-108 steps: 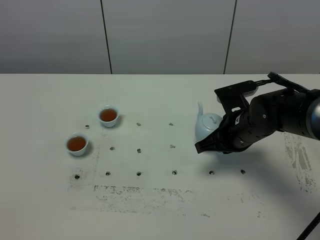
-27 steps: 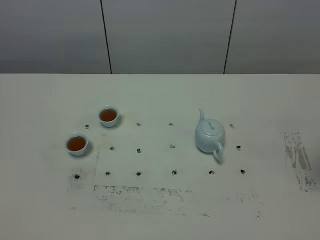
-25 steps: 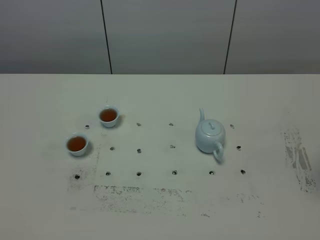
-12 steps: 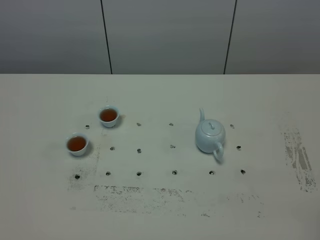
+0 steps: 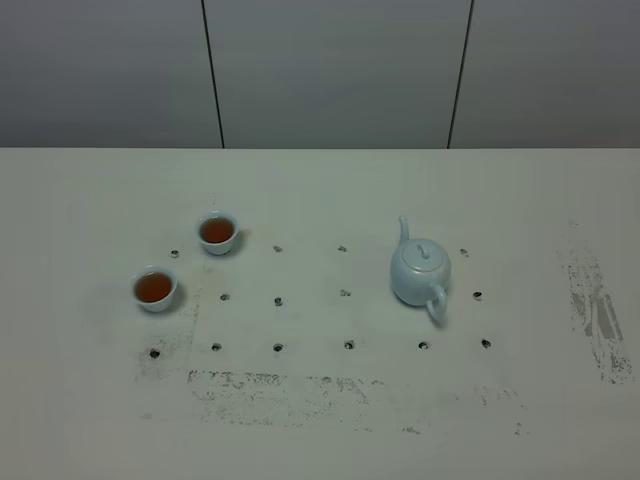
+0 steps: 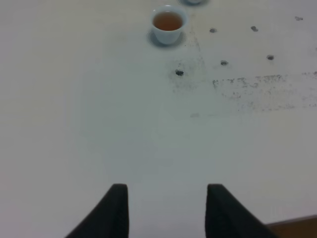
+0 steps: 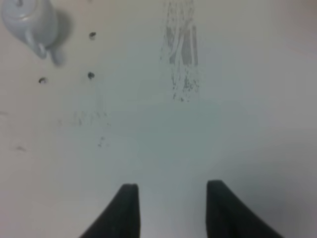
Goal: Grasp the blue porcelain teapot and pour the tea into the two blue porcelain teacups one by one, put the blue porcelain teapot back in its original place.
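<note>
The teapot (image 5: 419, 272) stands upright on the counter (image 5: 320, 420), well apart from two cups (image 5: 216, 233) full of tea. Both arms' jaws stand apart, holding nothing. Little risk remains; a stray arm sweep could spill the full cups.

In the right wrist view the blue porcelain teapot (image 7: 30, 22) was cut off by the picture's edge, so its spout was not visible, and the whole picture was blurred. In the left wrist view the farther teacup (image 6: 193, 1) showed only its lowest edge.
</note>
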Available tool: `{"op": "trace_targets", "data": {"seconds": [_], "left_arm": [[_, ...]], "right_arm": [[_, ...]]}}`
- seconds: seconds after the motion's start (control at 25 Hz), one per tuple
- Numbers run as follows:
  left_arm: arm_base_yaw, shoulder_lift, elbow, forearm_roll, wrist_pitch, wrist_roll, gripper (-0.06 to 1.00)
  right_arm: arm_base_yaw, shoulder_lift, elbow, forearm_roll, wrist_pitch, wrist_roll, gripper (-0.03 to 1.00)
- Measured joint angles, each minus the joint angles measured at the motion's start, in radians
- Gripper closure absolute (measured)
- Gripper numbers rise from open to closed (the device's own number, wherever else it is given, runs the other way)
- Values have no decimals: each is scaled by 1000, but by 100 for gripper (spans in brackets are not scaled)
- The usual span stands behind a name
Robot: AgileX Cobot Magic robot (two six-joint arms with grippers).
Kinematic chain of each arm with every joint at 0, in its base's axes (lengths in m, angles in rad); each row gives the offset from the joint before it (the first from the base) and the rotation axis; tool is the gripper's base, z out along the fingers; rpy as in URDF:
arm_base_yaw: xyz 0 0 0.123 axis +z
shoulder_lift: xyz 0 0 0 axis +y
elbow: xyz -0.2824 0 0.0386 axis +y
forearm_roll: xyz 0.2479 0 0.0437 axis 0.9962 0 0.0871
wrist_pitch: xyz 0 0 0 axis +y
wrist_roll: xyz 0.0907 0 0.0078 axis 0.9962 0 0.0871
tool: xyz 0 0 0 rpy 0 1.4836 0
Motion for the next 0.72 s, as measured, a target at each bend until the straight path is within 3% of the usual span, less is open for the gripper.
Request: {"op": "trace_targets", "data": {"seconds": [0.32,0.52,0.72], "left_arm": [[0,0,0,0,0,0,52],[0,0,0,0,0,0,52],[0,0,0,0,0,0,52]], "right_arm": [[0,-221,175,11,3,-6,63],[0,-310,273,25,-83,-23,63],[0,-368,290,25,-95,-24,63]]}}
